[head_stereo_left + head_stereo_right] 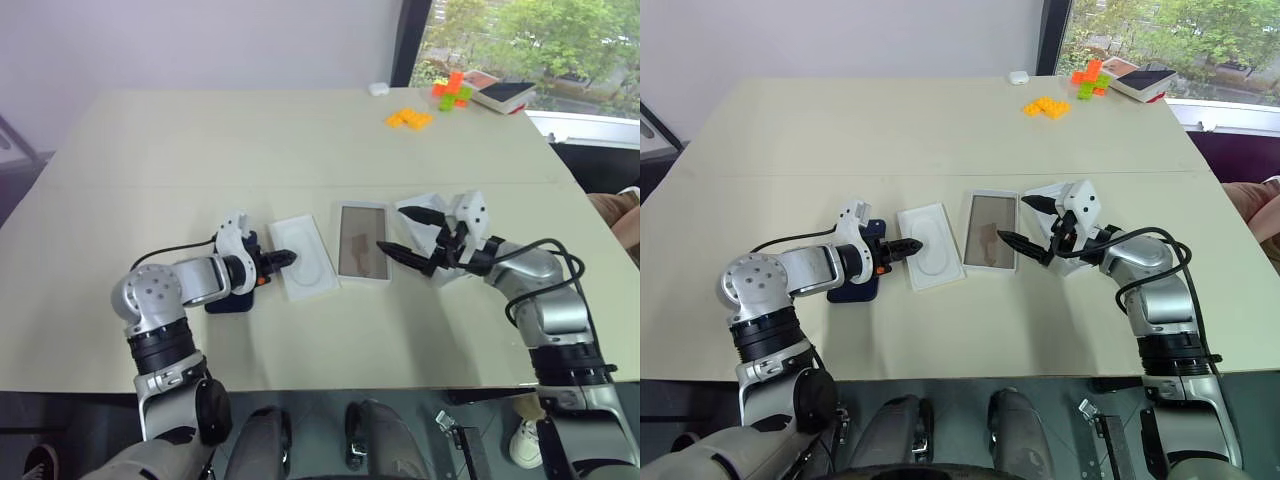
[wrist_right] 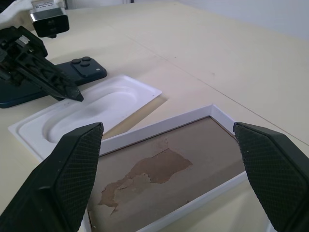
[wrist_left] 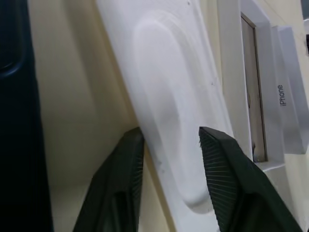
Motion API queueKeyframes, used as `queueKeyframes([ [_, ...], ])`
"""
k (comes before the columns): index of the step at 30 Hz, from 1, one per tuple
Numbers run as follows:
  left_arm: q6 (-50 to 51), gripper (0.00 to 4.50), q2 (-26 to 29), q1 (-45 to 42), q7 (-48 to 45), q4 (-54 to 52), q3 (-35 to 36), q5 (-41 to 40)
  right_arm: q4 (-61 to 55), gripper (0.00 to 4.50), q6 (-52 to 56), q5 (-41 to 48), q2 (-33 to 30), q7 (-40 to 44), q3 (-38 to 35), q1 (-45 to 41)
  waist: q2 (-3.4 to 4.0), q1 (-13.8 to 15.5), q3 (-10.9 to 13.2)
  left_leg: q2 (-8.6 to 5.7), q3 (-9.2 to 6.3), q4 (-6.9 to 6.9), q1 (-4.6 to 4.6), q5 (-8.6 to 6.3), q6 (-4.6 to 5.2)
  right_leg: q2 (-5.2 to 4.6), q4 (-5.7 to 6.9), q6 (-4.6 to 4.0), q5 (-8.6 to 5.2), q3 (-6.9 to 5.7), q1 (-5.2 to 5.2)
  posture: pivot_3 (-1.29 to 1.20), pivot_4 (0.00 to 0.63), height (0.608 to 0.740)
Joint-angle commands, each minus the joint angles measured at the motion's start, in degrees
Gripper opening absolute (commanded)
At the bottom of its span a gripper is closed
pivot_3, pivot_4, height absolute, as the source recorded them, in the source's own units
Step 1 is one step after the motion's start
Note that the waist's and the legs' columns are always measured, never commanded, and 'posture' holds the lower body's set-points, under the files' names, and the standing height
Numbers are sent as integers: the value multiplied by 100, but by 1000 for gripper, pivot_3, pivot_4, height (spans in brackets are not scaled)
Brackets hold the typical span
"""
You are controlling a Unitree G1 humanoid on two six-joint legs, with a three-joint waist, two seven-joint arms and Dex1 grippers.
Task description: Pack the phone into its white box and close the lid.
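Note:
The phone (image 1: 222, 300), dark navy with its camera cluster showing (image 2: 82, 68), lies flat at the left under my left wrist. Just right of it lies a flat white insert (image 1: 305, 258) with an oval recess. My left gripper (image 1: 288, 257) is closing over the rim of the insert's near-left edge, one finger (image 3: 120, 183) outside the rim and the other over the recess. The white box (image 1: 364, 281) lies open with its tan floor up, right of the insert. My right gripper (image 1: 390, 229) hovers wide open over the box's right edge. The lid (image 1: 424, 200) lies under that gripper, partly hidden.
Orange blocks (image 1: 410, 119) and orange and green blocks (image 1: 452, 92) sit at the far right of the table. Beside them are a red and white book-like object (image 1: 503, 94) and a small white case (image 1: 378, 88). A seam crosses the table behind the box.

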Motion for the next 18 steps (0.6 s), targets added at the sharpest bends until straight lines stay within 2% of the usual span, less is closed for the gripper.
queueKeyframes([
  [1, 41, 1793, 41, -53, -108, -86, 102, 52, -217, 4500, -51, 67, 32, -19, -33, -90, 0, -7, 0, 0, 0, 0, 0, 0, 0, 0, 0, 0, 0, 0, 0, 0, 150, 740],
  [7, 61, 1793, -138, -43, -148, -65, 180, 119, -264, 4500, -31, 63, 46, -47, -13, -101, 0, -4, 0, 0, 0, 0, 0, 0, 0, 0, 0, 0, 0, 0, 0, 0, 150, 740],
  [10, 62, 922, -138, 4, -163, -111, 126, 216, -275, 4500, -28, 61, 50, -58, -3, -109, -1, -2, 1, 0, 0, 0, -1, 0, 0, -1, -1, 0, 0, 0, 0, 0, 150, 740],
  [11, 67, 313, -132, 18, -177, -129, 125, 235, -278, 4500, -25, 65, 52, -62, -1, -109, -1, -3, 0, 0, 0, 0, -1, 0, 0, -1, -1, 0, 0, 0, 0, 0, 150, 740],
  [12, 93, 23, -153, 10, -182, -135, 199, 237, -280, 4500, -33, 58, 51, -63, 6, -105, -1, -3, 1, 0, 0, 0, 0, 0, 0, -1, -1, 0, 0, 0, 0, 0, 150, 740],
  [18, 159, 23, -77, -91, -200, -83, 609, 23, -267, 4500, -47, 60, 56, -69, 13, -109, -1, -13, 1, 1, -1, 0, 0, -1, 2, 1, 0, 0, 0, 0, 0, 0, 150, 740],
])
